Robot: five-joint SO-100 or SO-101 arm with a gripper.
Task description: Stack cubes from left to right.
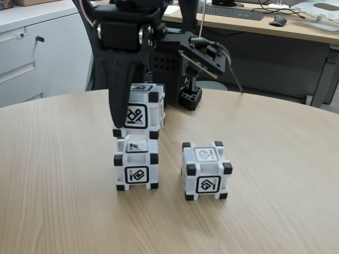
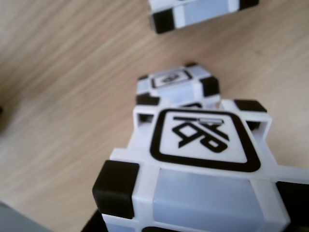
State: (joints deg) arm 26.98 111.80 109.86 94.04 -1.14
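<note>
Three white cubes with black corners are in view. In the fixed view my gripper (image 1: 136, 123) is shut on the upper cube (image 1: 144, 108); one black finger (image 1: 117, 114) runs down its left side and the other is hidden behind it. This cube hangs at the top of the lower left cube (image 1: 136, 165), shifted slightly back and right; I cannot tell whether they touch. The third cube (image 1: 205, 170) stands alone on the round wooden table (image 1: 63, 201), to the right. In the wrist view the held cube (image 2: 203, 140) is close, the lower cube (image 2: 176, 82) peeks out beyond it, and the third cube (image 2: 198, 12) sits at the top edge.
A small black part (image 1: 190, 98) stands at the table's back behind the arm. Beyond the table are a desk with a keyboard (image 1: 230, 10) and a mouse (image 1: 277, 20), and a white cabinet (image 1: 42, 53) at the left.
</note>
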